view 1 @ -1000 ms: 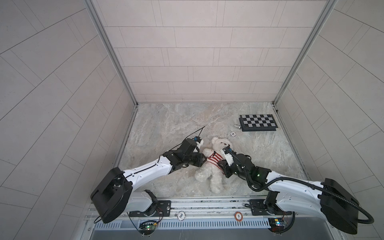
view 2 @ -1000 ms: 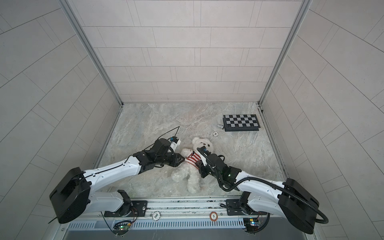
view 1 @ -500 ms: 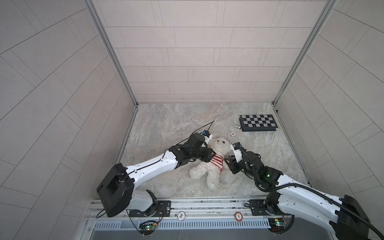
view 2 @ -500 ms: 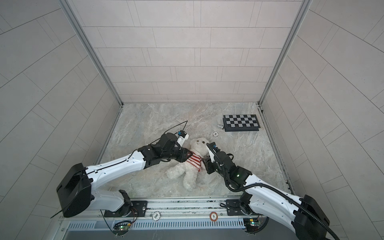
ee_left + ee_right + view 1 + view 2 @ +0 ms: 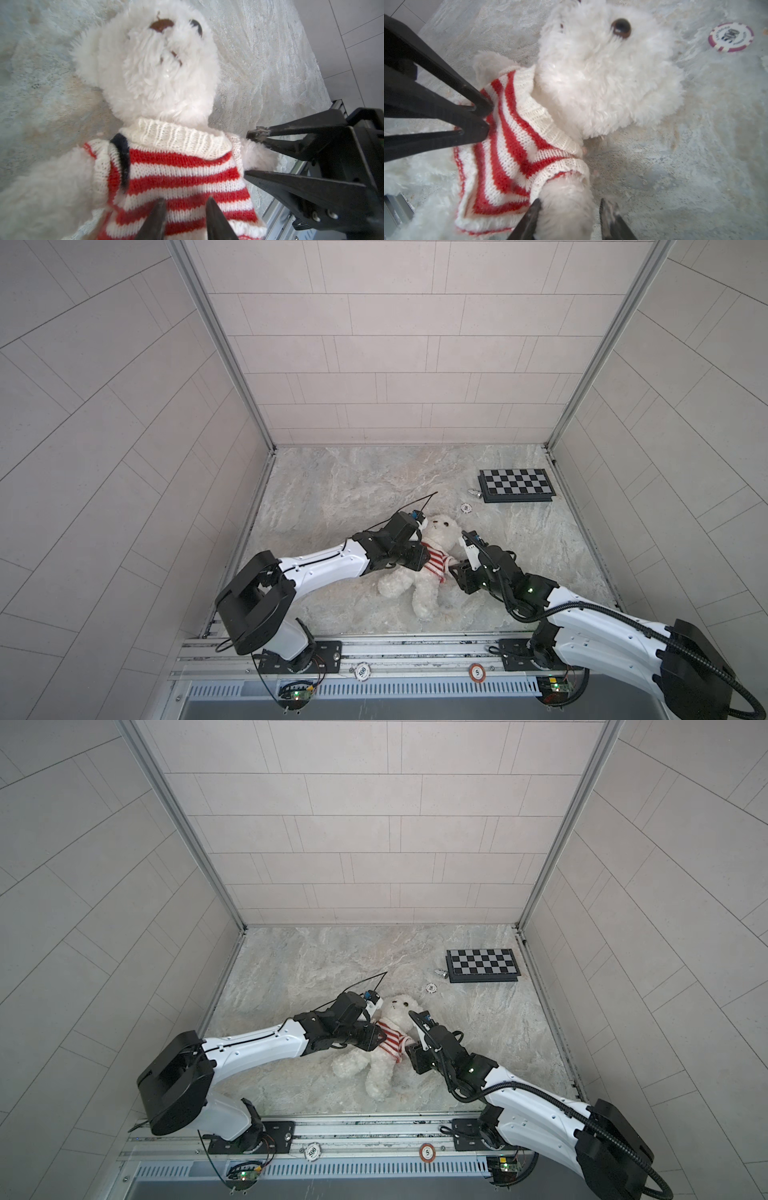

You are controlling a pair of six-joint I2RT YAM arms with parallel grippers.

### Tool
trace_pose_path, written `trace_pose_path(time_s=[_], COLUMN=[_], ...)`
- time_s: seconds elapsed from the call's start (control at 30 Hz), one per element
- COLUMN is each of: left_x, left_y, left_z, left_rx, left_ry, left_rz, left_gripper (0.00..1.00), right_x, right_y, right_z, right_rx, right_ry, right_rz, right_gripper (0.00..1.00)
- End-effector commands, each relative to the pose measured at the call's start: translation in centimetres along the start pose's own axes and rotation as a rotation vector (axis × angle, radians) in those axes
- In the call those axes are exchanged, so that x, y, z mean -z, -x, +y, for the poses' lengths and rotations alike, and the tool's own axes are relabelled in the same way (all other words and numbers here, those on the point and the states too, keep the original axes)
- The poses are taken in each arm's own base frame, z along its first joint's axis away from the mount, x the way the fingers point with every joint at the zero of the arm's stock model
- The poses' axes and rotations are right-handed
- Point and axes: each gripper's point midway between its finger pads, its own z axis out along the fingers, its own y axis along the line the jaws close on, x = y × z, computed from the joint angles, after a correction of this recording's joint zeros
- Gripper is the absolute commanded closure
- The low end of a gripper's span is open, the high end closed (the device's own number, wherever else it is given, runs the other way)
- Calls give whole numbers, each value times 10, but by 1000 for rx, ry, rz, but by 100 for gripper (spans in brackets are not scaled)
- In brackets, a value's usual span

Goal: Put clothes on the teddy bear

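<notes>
The teddy bear lies on its back on the marble floor, white and fluffy, head toward the back wall. It wears a red-and-white striped sweater. My left gripper rests its tips on the sweater's striped front. They stand a little apart, and the knit lies flat between them. My right gripper is open around the bear's bare arm just below the sleeve cuff; one finger touches the fur, the other stands slightly off.
A folded chessboard lies at the back right, with a small metal piece beside it. A poker chip sits just beyond the bear's head. Tiled walls close three sides; the mounting rail runs along the front.
My right gripper has drawn back from the bear's chest to its arm and opened. My left gripper has moved further onto the sweater, and the bear has shifted a little.
</notes>
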Motion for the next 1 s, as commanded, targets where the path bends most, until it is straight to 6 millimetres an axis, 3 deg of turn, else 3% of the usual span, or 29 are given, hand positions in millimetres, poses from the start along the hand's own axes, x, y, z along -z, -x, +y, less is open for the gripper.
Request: trace_pose_path(time_s=[0.0, 0.1, 0.2, 0.33, 0.47, 0.63, 0.83, 0.97], left_x=[-6, -6, -1, 8, 15, 36, 72, 83], left_y=[-16, -19, -14, -3, 5, 12, 9, -1], left_z=[14, 20, 26, 29, 32, 21, 17, 5], left_rx=[-5, 3, 27, 55, 75, 79, 49, -9], left_ry=[49, 66, 65, 26, -1, -52, -45, -50], left_rz=[36, 34, 3, -44, -70, -132, -205, -199], left_gripper=[65, 67, 68, 67, 66, 65, 41, 25], right_x=[0, 6, 20, 47, 63, 51, 32, 28], right_y=[-2, 10, 36, 77, 103, 111, 114, 119], right_z=[-4, 4, 25, 60, 77, 62, 47, 42], right_rx=[-16, -3, 15, 38, 45, -9, -83, -109], right_ry=[-10, 25, 115, 259, 310, 217, 148, 123], right_rz=[3, -32, -113, -212, -268, -282, -309, -328], right_gripper=[61, 79, 93, 100, 100, 98, 98, 98])
